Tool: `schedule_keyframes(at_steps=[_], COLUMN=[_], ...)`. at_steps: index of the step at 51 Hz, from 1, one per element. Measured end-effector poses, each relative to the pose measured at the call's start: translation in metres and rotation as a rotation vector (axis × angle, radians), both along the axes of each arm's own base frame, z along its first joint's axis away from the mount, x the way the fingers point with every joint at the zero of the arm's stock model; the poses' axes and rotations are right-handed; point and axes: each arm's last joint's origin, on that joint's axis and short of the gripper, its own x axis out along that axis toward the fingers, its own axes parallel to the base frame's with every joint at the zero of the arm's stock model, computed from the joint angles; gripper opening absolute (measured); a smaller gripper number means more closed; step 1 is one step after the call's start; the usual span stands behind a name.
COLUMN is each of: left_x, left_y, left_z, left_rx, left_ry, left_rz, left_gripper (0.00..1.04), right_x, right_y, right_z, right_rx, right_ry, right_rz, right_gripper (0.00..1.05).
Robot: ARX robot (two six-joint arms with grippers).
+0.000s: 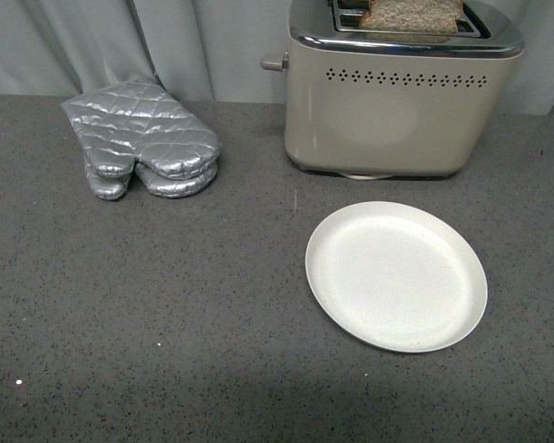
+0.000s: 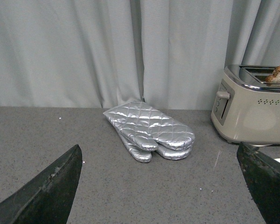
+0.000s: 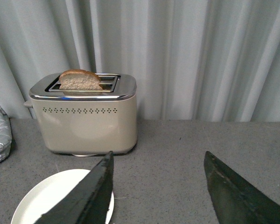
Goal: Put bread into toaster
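Beside toaster (image 1: 388, 111) holding bread (image 1: 411, 16): mitts (image 1: 143, 138), plate (image 1: 396, 276).

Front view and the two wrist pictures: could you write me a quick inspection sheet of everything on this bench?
Surface: dark grey speckled countertop, a few pale specks.
Job's things: bread stands in a slot of the cream toaster, its top sticking out.
Clutter: white plate, bare, in front of the toaster; silver quilted oven mitts to the left.
Grippers: left tool open, holding nothing; right tool open, holding nothing.
Cables: nothing seen.
Surroundings: pale grey curtain behind.
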Motion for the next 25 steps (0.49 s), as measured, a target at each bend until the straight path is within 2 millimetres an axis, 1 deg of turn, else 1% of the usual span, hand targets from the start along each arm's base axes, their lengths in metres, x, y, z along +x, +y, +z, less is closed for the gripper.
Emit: schedule_keyframes(at_steps=[11, 14, 25], left_x=[0.0, 0.0, 0.0], left_y=[0.0, 0.0, 0.0], left_z=[0.0, 0.0, 0.0], left_rx=[0.0, 0.0, 0.0], left_ry=[0.0, 0.0, 0.0], left_rz=[0.0, 0.0, 0.0], left_gripper=[0.98, 0.98, 0.98], right_x=[0.0, 0.0, 0.0], right_y=[0.0, 0.0, 0.0], right_z=[0.0, 0.0, 0.0], right_rx=[0.001, 0.003, 0.003], right_ry=[0.0, 0.0, 0.0], right_rz=[0.0, 0.0, 0.0], right_gripper=[0.97, 0.94, 0.95])
